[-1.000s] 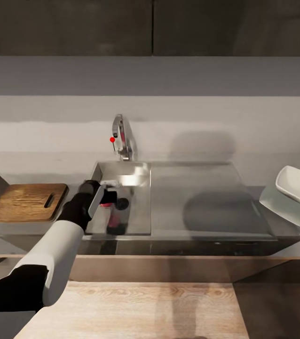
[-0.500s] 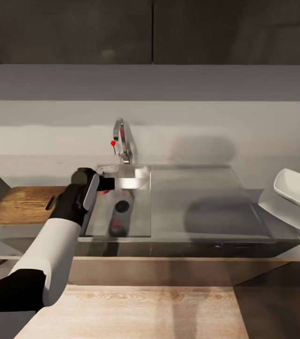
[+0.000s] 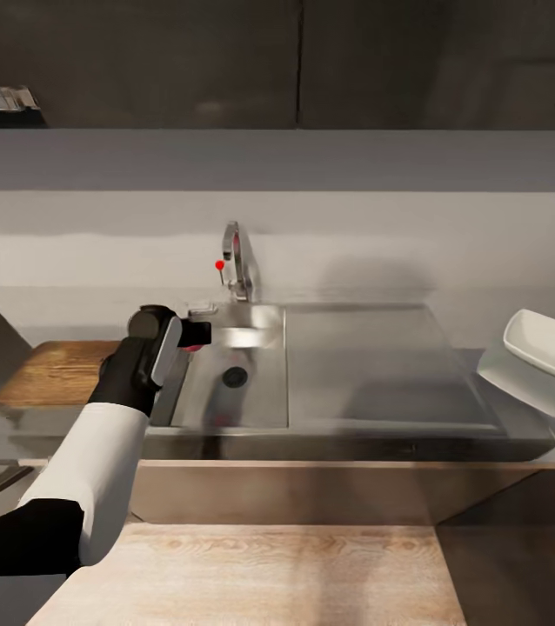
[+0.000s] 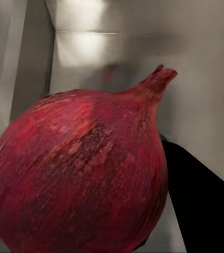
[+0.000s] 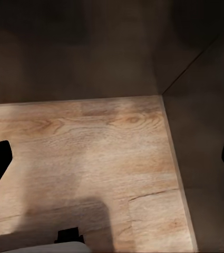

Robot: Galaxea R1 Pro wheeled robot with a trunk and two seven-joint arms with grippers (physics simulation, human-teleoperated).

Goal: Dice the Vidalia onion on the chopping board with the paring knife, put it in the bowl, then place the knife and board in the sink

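Grey kitchen wall and dark cupboards stand behind a steel counter [image 3: 382, 382] into which the sink [image 3: 230, 396] is set. From the task's thing outward: the Vidalia onion [image 4: 80, 174], dark red with its short tip pointing away from the wrist camera, sits clenched in the left pincer [image 3: 195, 335], black fingers [image 4: 196, 195] pressing its flanks. In the head view it shows as a sliver of red at the pincer's tip, held above the basin's rim at about ten o'clock from the drain [image 3: 235, 376]. Held up like this, it looks ready to clear the sink wall on the way to the cutting place.

At nine o'clock from the sink lies the chopping board [image 3: 56, 374] on the counter, partly hidden by the left arm; it is near enough that a short sideways carry should reach it. At twelve o'clock rises the chrome tap [image 3: 236, 261] with its red dot. At three o'clock, well apart past the drainboard, the white bowl [image 3: 549, 346] waits for the diced pieces.

The right pincer [image 5: 112, 158] hangs released over a pale wooden floor [image 5: 90, 158], its fingertips wide apart and holding nothing.
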